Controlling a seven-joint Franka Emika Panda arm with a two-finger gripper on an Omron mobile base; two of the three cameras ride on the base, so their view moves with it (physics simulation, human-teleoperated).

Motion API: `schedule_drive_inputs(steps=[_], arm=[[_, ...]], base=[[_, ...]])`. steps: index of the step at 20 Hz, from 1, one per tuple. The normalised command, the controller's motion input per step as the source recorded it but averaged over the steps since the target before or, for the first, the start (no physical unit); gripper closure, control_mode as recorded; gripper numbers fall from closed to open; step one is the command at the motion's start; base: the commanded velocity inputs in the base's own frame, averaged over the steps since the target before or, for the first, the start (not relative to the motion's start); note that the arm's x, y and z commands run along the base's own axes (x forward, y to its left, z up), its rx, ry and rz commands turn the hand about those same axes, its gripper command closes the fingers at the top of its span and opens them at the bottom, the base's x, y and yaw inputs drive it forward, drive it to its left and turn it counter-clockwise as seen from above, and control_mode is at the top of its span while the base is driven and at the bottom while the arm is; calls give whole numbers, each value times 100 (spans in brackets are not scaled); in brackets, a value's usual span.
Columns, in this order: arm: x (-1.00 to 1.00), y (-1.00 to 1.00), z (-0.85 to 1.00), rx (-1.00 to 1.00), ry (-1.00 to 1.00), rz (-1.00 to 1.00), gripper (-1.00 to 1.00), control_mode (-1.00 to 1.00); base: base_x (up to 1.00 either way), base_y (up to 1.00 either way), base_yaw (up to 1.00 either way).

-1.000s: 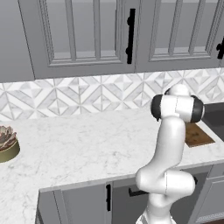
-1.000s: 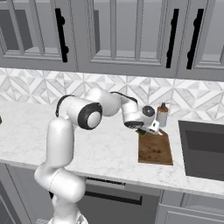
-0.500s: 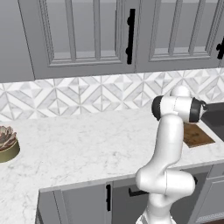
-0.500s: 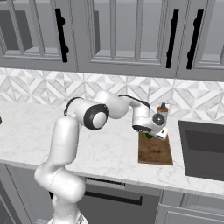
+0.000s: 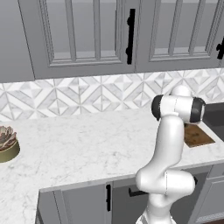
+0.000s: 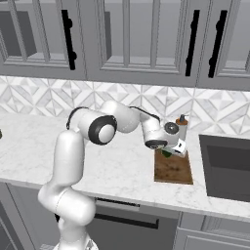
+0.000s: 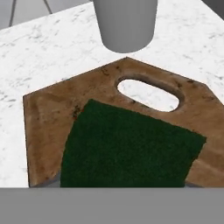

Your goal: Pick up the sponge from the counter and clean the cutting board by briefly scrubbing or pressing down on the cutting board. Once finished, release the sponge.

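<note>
Dark-green sponge covers the brown cutting board.

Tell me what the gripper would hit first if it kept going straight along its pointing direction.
Probably the dark brown wooden cutting board: the gripper points down at it, shut on the dark green sponge, which would press onto it first.

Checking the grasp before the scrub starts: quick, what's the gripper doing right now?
Gripper: closed on the sponge, holding it over the handle end of the cutting board.
</note>
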Motion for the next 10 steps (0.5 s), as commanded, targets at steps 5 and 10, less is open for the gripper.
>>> schedule_drive_inputs(steps=[5, 10], arm=[[-35, -34, -16, -1, 15, -4, 100, -100], [-41, 0, -100, -2, -8, 0, 100, -100]], base=[[0, 0, 0], [0, 0, 0]])
